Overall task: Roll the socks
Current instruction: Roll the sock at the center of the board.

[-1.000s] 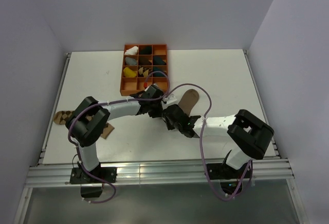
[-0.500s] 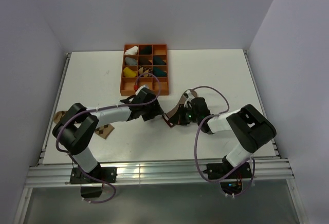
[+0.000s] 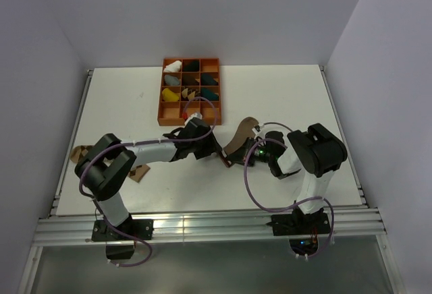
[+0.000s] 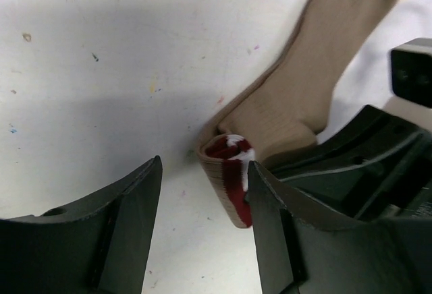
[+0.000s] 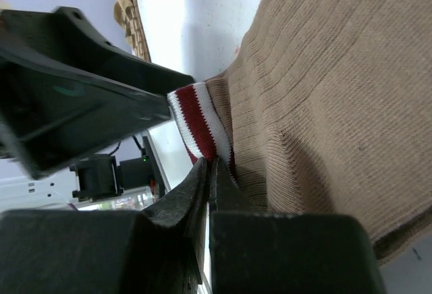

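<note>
**One pinching, one parted**

From above, I saw the tan sock (image 3: 243,134) on the bench (image 3: 304,98) between both arms, the argyle sock (image 3: 81,152) at the left edge; left wrist: my left gripper (image 4: 204,166) stood apart, the striped cuff (image 4: 229,172) just beside one finger; right wrist: my right gripper (image 5: 210,172) was clamped on the striped cuff.

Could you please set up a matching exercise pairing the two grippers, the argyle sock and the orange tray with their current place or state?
Things:
1. left gripper
2. right gripper
3. argyle sock
4. orange tray

Places or states:
A. on the far side of the table
B. jaws apart beside the striped cuff
C. near the table's left edge
D. pinched shut on the tan sock

Pairs: 1-B, 2-D, 3-C, 4-A
</note>
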`<state>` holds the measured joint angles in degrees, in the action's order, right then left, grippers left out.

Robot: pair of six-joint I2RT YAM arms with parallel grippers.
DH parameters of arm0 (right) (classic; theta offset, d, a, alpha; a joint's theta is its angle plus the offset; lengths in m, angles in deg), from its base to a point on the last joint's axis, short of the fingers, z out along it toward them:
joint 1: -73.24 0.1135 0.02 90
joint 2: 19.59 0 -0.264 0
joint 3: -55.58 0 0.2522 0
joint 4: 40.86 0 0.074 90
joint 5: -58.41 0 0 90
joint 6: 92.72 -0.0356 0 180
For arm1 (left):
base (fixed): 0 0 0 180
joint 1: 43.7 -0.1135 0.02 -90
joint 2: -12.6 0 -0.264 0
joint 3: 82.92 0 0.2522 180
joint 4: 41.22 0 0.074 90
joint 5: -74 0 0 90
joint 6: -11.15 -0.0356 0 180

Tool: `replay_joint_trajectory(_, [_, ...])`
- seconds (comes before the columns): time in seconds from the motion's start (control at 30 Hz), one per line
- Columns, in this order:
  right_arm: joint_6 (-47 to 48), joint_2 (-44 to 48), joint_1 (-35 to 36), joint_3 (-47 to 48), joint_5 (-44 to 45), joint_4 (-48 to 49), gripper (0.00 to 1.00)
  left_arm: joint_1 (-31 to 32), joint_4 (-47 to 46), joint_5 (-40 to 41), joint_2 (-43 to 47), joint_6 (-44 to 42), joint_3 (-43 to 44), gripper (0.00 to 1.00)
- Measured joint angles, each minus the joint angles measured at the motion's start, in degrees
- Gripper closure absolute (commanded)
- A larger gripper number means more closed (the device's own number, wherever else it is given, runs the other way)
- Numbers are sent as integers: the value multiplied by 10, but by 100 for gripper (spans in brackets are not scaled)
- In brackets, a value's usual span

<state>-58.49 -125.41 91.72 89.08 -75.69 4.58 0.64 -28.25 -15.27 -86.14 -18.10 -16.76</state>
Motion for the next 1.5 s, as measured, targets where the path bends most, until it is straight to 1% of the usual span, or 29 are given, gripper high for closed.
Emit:
replay_joint_trajectory(0.37, [-1, -1, -12, 4, -11, -16, 100, 5, -12, -10, -33, 2, 14, 46])
replay_joint_trajectory(0.43, [2, -1, -13, 8, -14, -25, 100, 6, -16, -10, -35, 3, 14, 47])
replay_joint_trajectory(0.53, [8, -1, -13, 14, -17, -36, 100, 6, -18, -10, -41, 5, 17, 52])
replay_joint_trajectory(0.57, [10, 0, -13, 16, -18, -41, 100, 7, -20, -10, -42, 6, 17, 57])
replay_joint_trajectory(0.63, [19, 3, -13, 21, -19, -56, 100, 8, -19, -10, -44, 8, 18, 62])
replay_joint_trajectory(0.67, [25, 7, -13, 23, -19, -65, 100, 8, -20, -10, -46, 9, 18, 67])
replay_joint_trajectory(0.73, [39, 20, -13, 28, -15, -93, 100, 9, -20, -11, -50, 12, 20, 74])
replay_joint_trajectory(0.8, [57, 36, -13, 32, -9, -124, 96, 10, -20, -12, -52, 15, 22, 84])
replay_joint_trajectory(0.83, [69, 50, -12, 35, -2, -148, 88, 10, -19, -14, -53, 14, 24, 89])
replay_joint_trajectory(0.9, [97, 83, -8, 39, 18, -195, 79, 12, -17, -16, -56, 12, 31, 98])
replay_joint_trajectory(0.93, [111, 100, -5, 40, 28, -215, 71, 13, -16, -16, -58, 10, 35, 99])
replay_joint_trajectory(1.0, [142, 138, 2, 41, 51, -257, 65, 16, -6, -16, -62, 3, 43, 100])
replay_joint_trajectory(1.03, [162, 164, 7, 43, 73, -291, 60, 16, -1, -16, -62, 0, 46, 100])
replay_joint_trajectory(1.07, [178, 186, 14, 45, 92, -315, 57, 16, 5, -16, -62, -3, 49, 100])
replay_joint_trajectory(1.17, [239, 258, 52, 66, 168, -396, 55, 16, 24, -16, -63, -14, 60, 100])
replay_joint_trajectory(1.3, [306, 327, 124, 94, 262, -457, 54, 17, 48, -15, -67, -27, 75, 100])
replay_joint_trajectory(1.37, [335, 346, 158, 99, 302, -470, 54, 17, 58, -16, -70, -31, 82, 100])
replay_joint_trajectory(1.5, [373, 346, 207, 99, 370, -494, 54, 17, 71, -16, -70, -40, 88, 100])
